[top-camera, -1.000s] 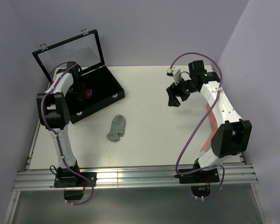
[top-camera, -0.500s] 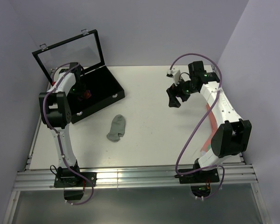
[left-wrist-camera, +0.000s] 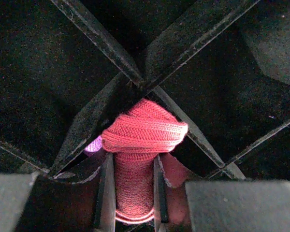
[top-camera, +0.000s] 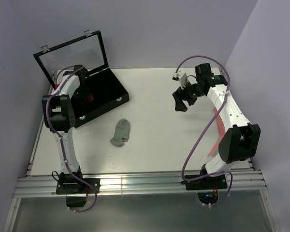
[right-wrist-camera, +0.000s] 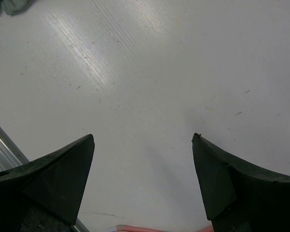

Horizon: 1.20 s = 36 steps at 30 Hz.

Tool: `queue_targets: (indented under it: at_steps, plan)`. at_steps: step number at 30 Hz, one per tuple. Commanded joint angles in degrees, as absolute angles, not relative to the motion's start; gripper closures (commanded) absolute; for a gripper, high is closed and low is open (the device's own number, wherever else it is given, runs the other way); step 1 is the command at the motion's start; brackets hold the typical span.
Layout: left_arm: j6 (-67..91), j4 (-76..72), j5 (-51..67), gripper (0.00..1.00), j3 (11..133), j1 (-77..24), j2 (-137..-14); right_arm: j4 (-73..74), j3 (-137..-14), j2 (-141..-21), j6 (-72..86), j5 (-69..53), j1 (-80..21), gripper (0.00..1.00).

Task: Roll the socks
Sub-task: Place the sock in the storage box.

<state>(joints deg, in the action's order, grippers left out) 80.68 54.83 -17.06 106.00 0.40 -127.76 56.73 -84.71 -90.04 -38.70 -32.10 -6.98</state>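
Left gripper: down inside the black box, fingers pinching the neck of the rolled magenta-red sock. The bulb of the roll sticks out past the fingertips; a bit of purple heel shows at its left.

- The roll sits right against the crossing of the box dividers, not clearly within one compartment. Which cell it belongs to cannot be told.
- Risk: released here, the roll may perch on the divider edge and tip into the wrong cell, or lie across two.
- Risk: the outer fold looks loose at the lip. If the fabric drags on a divider as the fingers withdraw, the roll could unwind.
- Risk: knit may cling to the finger pads and lift out with the gripper.
- The upright lid stands close behind the left arm; a careless retreat could knock it.

Right gripper: jaws spread wide, empty, hovering over bare table, well apart from the box.

Grey sock: flat and unrolled on the table, just in front of the box, between the arms. It lies thin against the surface, so a grab may slide over it or catch one layer only.

A salmon-pink edge shows under the right wrist; it could be mistaken for a task sock.
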Motion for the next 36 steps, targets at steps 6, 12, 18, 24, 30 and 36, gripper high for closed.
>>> queue_targets:
  at_steps: [6, 12, 18, 24, 30, 36]
  plan:
    - [77.8, 60.3, -17.1, 0.72, 101.2, 1.3, -130.8, 57.6, -85.3, -88.5, -39.8, -32.2, -6.9, 0.11]
    - [74.6, 59.2, -15.5, 0.46, 102.4, 1.3, -129.6, 58.0, -85.7, -88.1, -40.1, -32.5, -6.9, 0.11]
    - [72.3, 57.0, -12.5, 0.38, 102.3, 1.7, -129.2, 58.3, -85.9, -87.7, -40.0, -33.0, -6.9, 0.11]
    - [70.3, 55.4, -9.3, 0.33, 102.5, 2.0, -130.6, 58.6, -85.5, -87.2, -40.4, -32.8, -6.9, 0.11]
    - [69.0, 53.8, -8.6, 0.28, 103.4, 2.5, -131.0, 58.6, -84.7, -86.7, -41.0, -32.7, -6.9, 0.11]
    - [66.9, 53.1, -7.6, 0.25, 105.5, 3.0, -133.1, 59.0, -84.7, -86.4, -41.1, -32.9, -6.9, 0.11]
